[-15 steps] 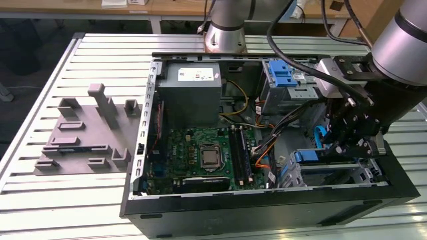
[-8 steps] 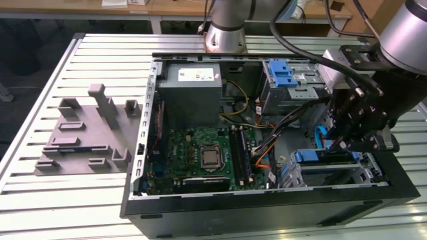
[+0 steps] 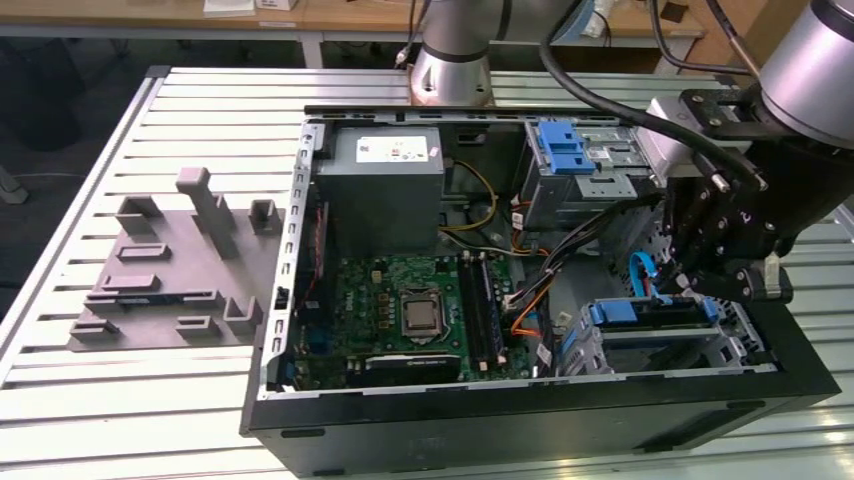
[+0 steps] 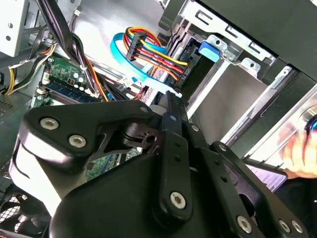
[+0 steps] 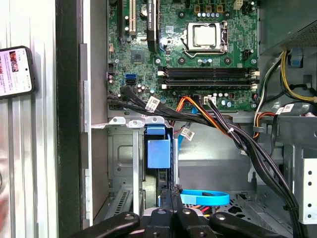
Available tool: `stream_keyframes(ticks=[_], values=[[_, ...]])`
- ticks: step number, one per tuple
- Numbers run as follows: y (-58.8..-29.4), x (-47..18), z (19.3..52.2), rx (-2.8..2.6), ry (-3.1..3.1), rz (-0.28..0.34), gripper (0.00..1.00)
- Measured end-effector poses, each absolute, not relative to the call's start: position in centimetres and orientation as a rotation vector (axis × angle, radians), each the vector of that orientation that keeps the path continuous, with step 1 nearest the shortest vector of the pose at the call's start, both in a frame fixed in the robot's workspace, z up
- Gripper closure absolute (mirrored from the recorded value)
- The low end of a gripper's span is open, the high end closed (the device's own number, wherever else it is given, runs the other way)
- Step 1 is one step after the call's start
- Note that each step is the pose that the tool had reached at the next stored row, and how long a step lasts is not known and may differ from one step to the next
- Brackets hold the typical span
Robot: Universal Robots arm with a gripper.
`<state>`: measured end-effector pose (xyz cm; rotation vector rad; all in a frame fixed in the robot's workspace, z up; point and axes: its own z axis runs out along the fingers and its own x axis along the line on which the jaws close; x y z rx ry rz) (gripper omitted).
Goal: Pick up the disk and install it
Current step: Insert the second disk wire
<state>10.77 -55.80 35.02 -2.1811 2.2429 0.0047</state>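
Blue-framed disk already sits in its bay, tool pinched together empty just above it

Even bright light; second wrist view's near linkage blurs.

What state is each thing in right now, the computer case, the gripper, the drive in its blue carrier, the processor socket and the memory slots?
Black computer case: lying flat, side panel off.
Gripper: shut, holding nothing, beside the drive bay.
Disk in blue plastic carrier: seated in the lower drive bay.
Processor socket: chip bare, no cooler.
Black memory slots: empty.
Grey moulded fixture tray: a thin dark part on it.
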Motion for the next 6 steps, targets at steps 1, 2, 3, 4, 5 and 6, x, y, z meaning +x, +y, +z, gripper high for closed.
stream_keyframes(ticks=[1, 2, 3, 4, 5, 6], values=[[-55.8, 10.77, 35.02, -2.181, 2.243, 0.005, 0.89], [-55.8, 10.77, 35.02, -2.181, 2.243, 0.005, 0.89], [-55.8, 10.77, 35.02, -2.181, 2.243, 0.004, 0.89], [-55.8, 10.77, 35.02, -2.181, 2.243, 0.004, 0.89], [-55.8, 10.77, 35.01, -2.181, 2.243, 0.004, 0.89], [-55.8, 10.77, 35.01, -2.181, 2.243, 0.004, 0.89]])
